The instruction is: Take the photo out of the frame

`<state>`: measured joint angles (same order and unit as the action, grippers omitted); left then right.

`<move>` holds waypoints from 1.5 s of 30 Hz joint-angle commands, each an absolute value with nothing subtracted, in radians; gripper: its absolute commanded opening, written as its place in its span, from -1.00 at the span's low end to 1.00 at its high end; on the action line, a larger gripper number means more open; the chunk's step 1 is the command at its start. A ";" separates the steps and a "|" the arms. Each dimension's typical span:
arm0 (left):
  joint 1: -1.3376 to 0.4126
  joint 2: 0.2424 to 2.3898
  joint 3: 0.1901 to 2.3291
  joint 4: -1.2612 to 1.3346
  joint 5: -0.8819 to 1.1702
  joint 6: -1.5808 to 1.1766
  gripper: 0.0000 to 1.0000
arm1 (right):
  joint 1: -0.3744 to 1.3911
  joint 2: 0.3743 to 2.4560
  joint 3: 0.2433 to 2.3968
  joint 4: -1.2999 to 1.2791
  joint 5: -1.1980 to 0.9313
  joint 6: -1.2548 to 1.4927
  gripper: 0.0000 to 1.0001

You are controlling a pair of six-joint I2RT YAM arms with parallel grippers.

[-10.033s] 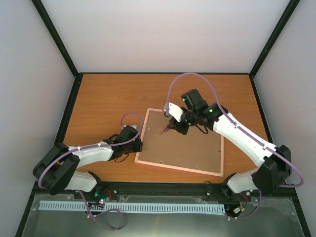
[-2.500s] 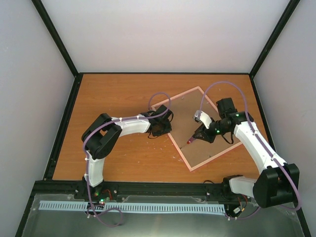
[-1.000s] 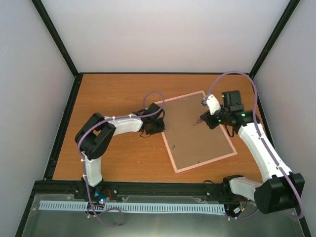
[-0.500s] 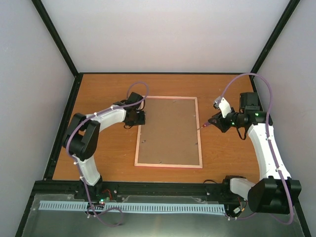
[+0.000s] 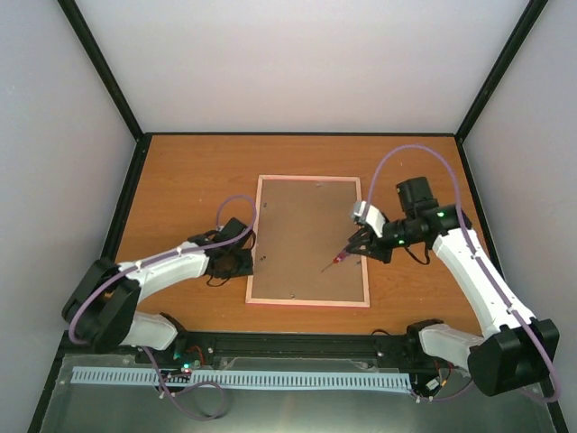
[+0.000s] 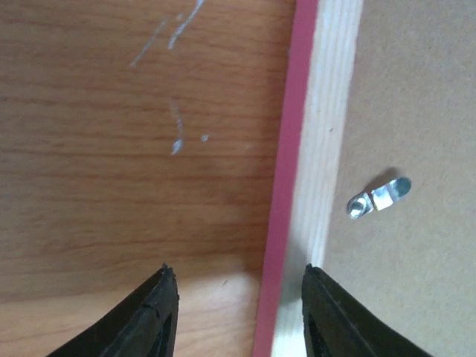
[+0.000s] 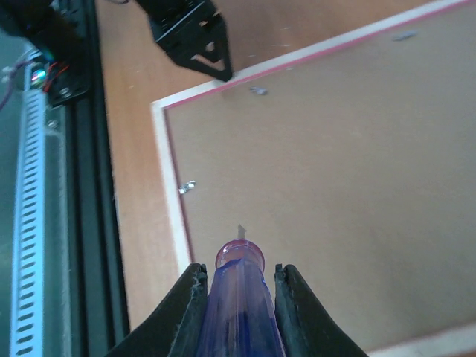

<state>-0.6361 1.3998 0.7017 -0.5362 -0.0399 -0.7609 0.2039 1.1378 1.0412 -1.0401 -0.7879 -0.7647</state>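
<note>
Top external view: the frame point(image 5: 308, 241) lies face down in the middle of the table point(image 5: 180, 180), its brown backing board point(image 5: 306, 216) up and its pink border showing all round. The photo cannot be seen; it is presumably shut in beneath the board. At the frame's lower left edge the left gripper point(image 5: 242, 260) has its jaws parted. In the left wrist view they straddle the pink edge without clamping it, and a small metal clip point(image 6: 379, 197) sits on the board just to the right. At right of centre the right gripper point(image 5: 365, 244) is clamped on a screwdriver point(image 5: 338, 260), whose tip hovers over the lower right part of the board, near the border. The right wrist view shows more clips along the edges, so the board looks fastened. With nothing pinning the frame, a push from the tool could slide or spin it across the table. The tip could also skid off a small clip and gouge the board, or twist in the grip. Prying before every clip is turned might bend the board and crease the photo under it.
</note>
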 commanded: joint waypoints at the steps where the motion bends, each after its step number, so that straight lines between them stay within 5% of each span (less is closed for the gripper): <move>1: -0.641 1.298 0.618 -0.424 -0.006 -0.823 -0.09 | 0.324 1.163 1.029 -1.026 -0.782 -0.761 -0.95; 13: -0.664 1.279 0.545 -0.304 0.064 -0.826 -0.13 | 0.550 1.292 1.051 -0.950 -0.751 -0.675 -0.94; 23: -0.665 1.285 0.513 -0.342 0.038 -0.867 -0.36 | 0.724 1.370 1.109 -0.906 -0.687 -0.617 -0.94; 45: -0.667 1.256 0.390 -0.205 0.012 -0.925 -0.99 | 0.756 1.413 1.158 -0.833 -0.564 -0.495 -0.95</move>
<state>-0.6643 1.2640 0.4507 -0.2070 0.0479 -0.8669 0.7361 1.3945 1.1461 -0.8371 -0.5926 -0.4984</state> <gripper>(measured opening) 0.181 0.179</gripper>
